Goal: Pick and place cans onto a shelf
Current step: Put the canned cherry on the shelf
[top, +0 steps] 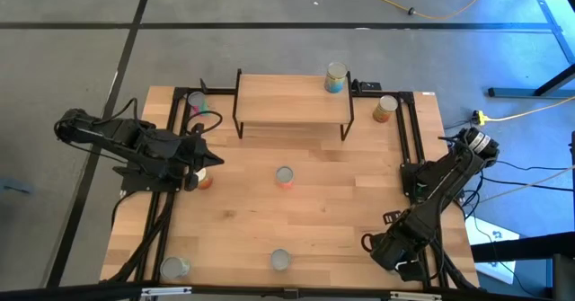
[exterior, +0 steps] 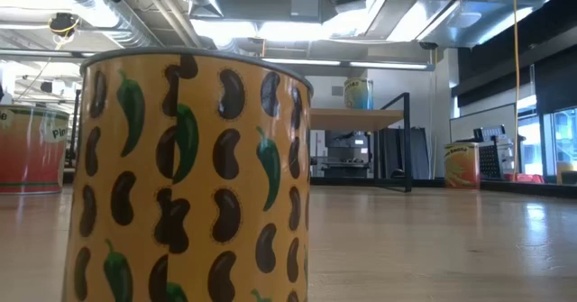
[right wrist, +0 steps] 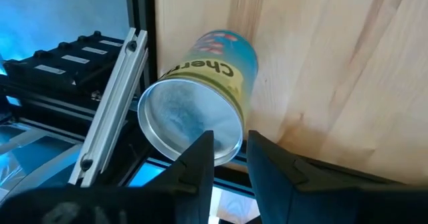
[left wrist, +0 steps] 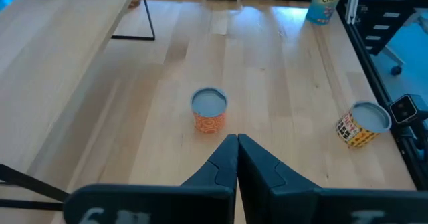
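Left gripper point(left wrist: 237, 158) fingers pinched shut, empty, facing orange can point(left wrist: 209, 110) mid-bench point(top: 341, 211). Right gripper point(right wrist: 231, 158) fingers slightly apart over a blue-yellow can point(right wrist: 200, 93) at bench edge. 1 can point(top: 335, 77) on shelf point(top: 287, 101).

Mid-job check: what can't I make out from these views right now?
- Low view: the bean-print can fills the foreground, hiding the table behind it; neither gripper shows.
- High view: the right arm covers the cherry can that the open right gripper faces.
- High view: the shut left gripper partly hides a can beside it; its label is too small.
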